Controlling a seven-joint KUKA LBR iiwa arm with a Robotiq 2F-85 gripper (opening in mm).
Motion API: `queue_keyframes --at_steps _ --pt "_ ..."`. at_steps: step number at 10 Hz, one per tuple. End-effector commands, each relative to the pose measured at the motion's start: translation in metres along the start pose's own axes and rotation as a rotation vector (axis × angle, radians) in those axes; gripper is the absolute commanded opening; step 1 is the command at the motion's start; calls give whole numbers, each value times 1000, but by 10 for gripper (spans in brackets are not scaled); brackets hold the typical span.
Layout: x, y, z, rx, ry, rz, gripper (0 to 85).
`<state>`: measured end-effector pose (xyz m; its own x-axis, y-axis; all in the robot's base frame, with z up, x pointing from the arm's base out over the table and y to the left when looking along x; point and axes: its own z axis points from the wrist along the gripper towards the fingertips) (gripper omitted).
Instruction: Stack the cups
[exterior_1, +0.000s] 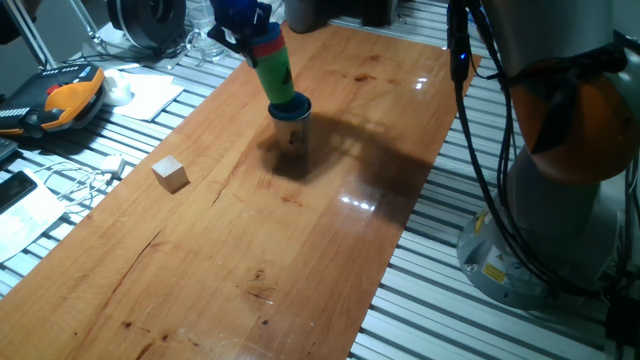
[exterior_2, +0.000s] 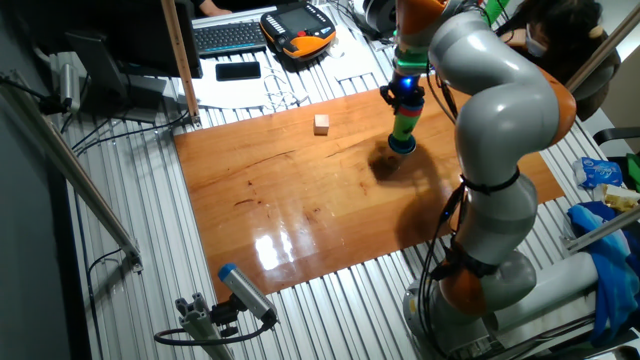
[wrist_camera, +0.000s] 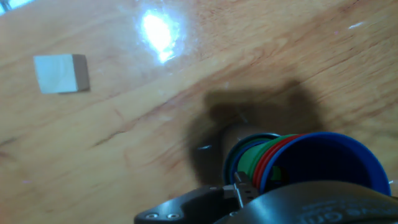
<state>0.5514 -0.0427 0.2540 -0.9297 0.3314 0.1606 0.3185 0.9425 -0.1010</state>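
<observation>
Toward the far end of the wooden bench, the blue 2-finger gripper grips the top of a tilted nested column of red, green & blue tapered plastic cups, jaws closed on its upper end. The column's bottom sits in a shiny steel cup standing on the bench, prob. tilted so the lowest cup finds that rim. Near the left edge lies a pale wooden cube, well apart.

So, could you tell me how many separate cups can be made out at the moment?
0 stand alone. The plastic cups are nested in one tilted stack held by the gripper with its bottom in a steel cup on the wooden table; nesting hides the exact count.
</observation>
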Motion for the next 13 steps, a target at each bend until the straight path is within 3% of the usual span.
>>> queue_keyframes --at_steps 1,5,7,9,13 --pt "1 0 1 -2 3 -4 0" --pt "6 2 16 -2 -15 -3 0" --pt "6 2 16 -20 -47 22 0" --pt "7 4 17 -16 -69 47 340" --pt "9 6 18 -7 -83 56 340"
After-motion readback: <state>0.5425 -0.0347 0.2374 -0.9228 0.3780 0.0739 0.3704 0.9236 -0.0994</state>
